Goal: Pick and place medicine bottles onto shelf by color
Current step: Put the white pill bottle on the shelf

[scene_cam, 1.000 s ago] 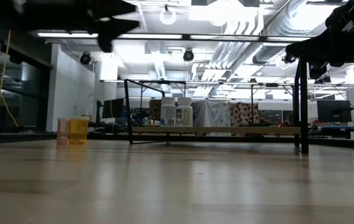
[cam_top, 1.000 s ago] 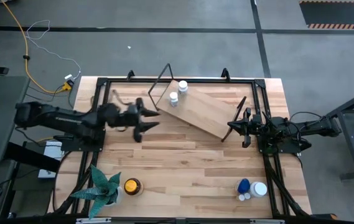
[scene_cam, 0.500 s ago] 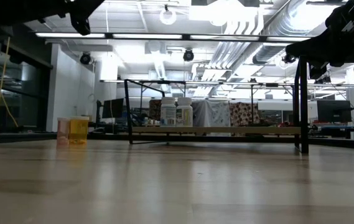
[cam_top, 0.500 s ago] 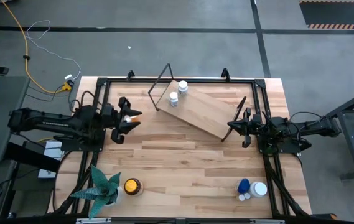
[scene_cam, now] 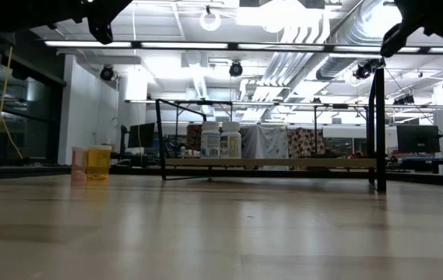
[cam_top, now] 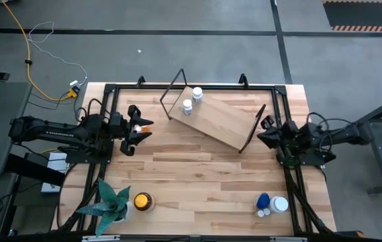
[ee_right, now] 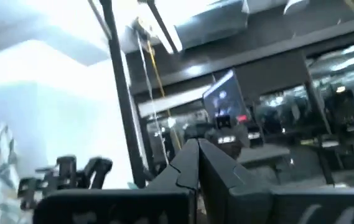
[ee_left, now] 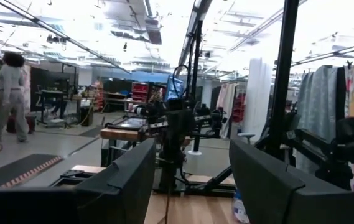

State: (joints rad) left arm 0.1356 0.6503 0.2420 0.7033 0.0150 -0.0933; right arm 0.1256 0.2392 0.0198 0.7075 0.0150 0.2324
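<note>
Two white bottles [cam_top: 192,99] stood upright at the far end of the shelf [cam_top: 217,122], which lay askew across the back of my table [cam_top: 197,175]. The remaining bottles waited well apart from the shelf: a blue one [cam_top: 263,200] with white ones in a cluster [cam_top: 273,206] at the near right corner, and an amber one [cam_top: 141,200] at the near left, just beside a green plant [cam_top: 110,202]. I judged them light, rigid and smooth-sided, liable to tip or slip, best taken around the body below the cap. I held the left gripper [cam_top: 139,129] raised left of the shelf, its fingers apart and holding nothing. The right gripper [cam_top: 264,134] hovered beside the shelf's right wire frame, fingers pressed together and empty. From the level camera, only the shelf and its two bottles read clearly; the near clusters fell out of frame, and small yellowish containers [scene_cam: 90,162] left of the shelf stayed hard to identify.
</note>
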